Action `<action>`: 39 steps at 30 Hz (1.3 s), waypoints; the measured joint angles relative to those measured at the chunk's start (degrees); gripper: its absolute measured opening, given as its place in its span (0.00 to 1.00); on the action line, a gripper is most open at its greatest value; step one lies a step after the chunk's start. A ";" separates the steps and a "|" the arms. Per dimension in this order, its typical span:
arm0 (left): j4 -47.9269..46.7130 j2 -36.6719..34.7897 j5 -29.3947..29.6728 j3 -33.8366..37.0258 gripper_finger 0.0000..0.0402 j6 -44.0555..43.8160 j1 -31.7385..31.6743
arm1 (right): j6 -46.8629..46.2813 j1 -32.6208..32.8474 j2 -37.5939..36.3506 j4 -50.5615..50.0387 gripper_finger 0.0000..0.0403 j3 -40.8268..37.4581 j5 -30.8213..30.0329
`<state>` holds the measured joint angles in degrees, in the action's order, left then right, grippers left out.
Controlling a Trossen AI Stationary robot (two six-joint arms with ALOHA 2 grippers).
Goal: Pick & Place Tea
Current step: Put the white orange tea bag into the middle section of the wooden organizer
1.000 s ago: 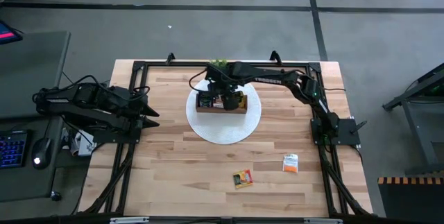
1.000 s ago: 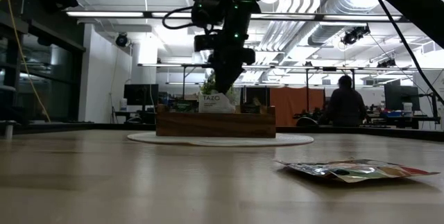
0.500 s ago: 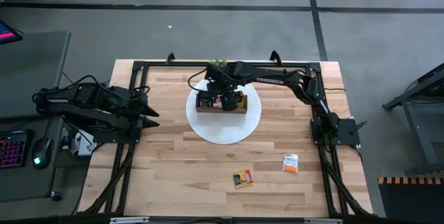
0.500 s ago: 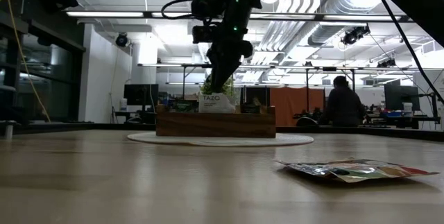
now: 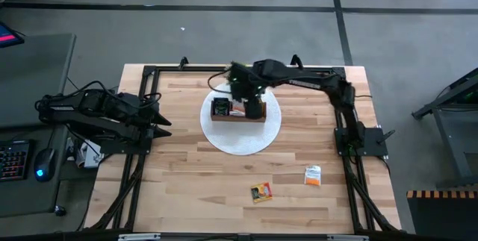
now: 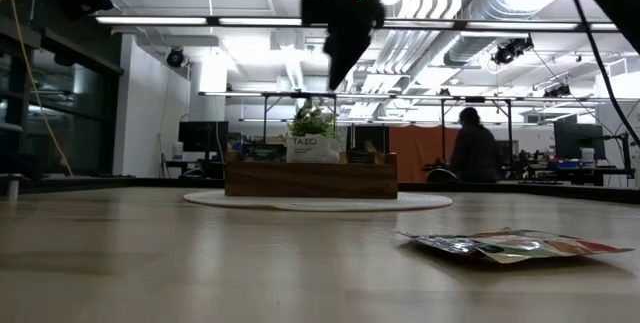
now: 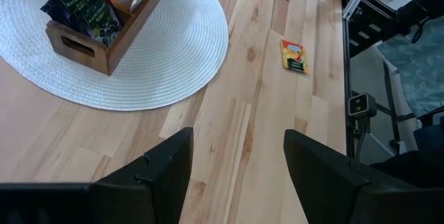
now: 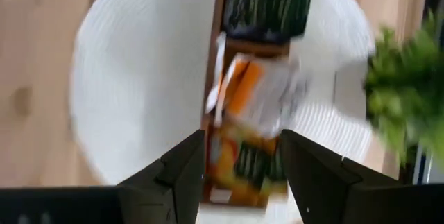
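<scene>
The tea sachets stand packed in a brown wooden tray [image 5: 224, 116] on a round white mat [image 5: 240, 138]. In the right wrist view I see dark green sachets [image 8: 267, 5] in one compartment, orange and white ones [image 8: 251, 92] in the middle one, and more [image 8: 243, 158] in the third. Two further sachets lie flat on the table: an orange one [image 5: 261, 192] and a white-and-orange one [image 5: 313, 175]. My right gripper [image 8: 239, 175] hangs open and empty above the tray [image 6: 310, 176], well clear of it. My left gripper [image 7: 239, 172] waits open at the table's left edge.
A small green potted plant [image 5: 236, 69] stands just behind the tray on the mat's far side. A black metal frame [image 5: 149, 73] runs along the table's edges. Bare wood lies between the mat and the near edge. A person [image 6: 472, 148] is in the room behind.
My right gripper has risen straight up from just over the tray's sachets to well above them, shifting slightly toward the table's right. The tray and the sachets in it stand as before. The person in the background has stepped to the left.
</scene>
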<state>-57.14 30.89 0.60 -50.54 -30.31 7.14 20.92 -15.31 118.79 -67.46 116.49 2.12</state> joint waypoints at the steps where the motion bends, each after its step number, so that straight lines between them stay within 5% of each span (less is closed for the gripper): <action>1: 0.00 -0.02 0.02 0.00 0.55 -0.01 0.01 | -0.92 -0.08 -1.35 -1.69 0.45 0.00 0.52; 10: 0.00 0.00 0.02 0.00 0.55 -0.01 0.01 | -7.54 0.18 -12.15 -10.16 0.45 -4.86 3.42; 26: 0.00 -0.02 0.01 0.00 0.55 0.00 0.02 | -34.89 11.17 -40.14 -3.86 0.45 -41.67 2.21; 39: 0.00 -0.01 0.01 0.00 0.55 -0.01 0.00 | -48.64 25.10 -50.68 5.04 0.45 -63.45 7.24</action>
<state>-57.14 30.89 0.61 -50.54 -30.32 7.14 -27.71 9.79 68.11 -62.42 53.04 9.36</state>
